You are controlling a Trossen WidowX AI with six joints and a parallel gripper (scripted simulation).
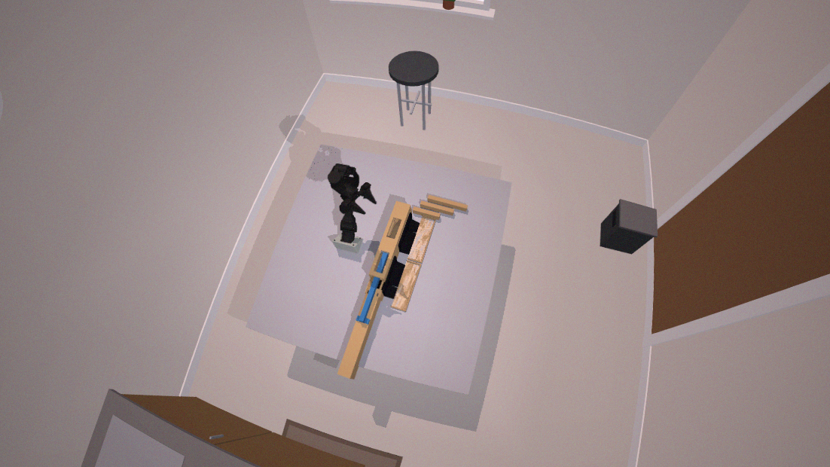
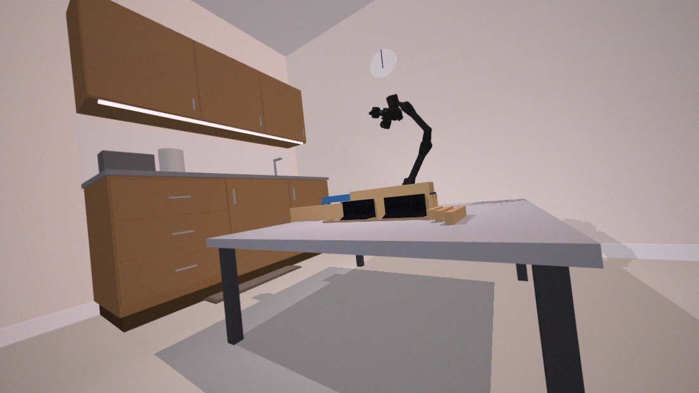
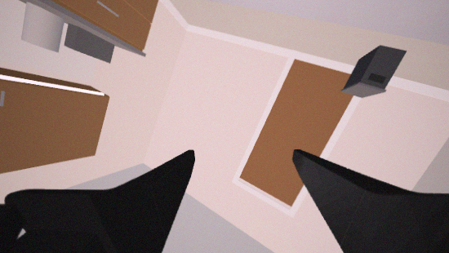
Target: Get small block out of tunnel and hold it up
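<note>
The small block cannot be made out; the tunnel has solid wooden walls that hide much of its inside. A blue handle, a slim bar with a crosspiece, juts from one end, above a long smooth wooden rail overhanging the worktop. Black open-fronted boxes block one side, with flat, streaky-grained boards beyond. Three square-edged wooden rods lie near the other end. The fingers, black and tapering, are spread wide, holding nothing, raised well apart from the tunnel.
</note>
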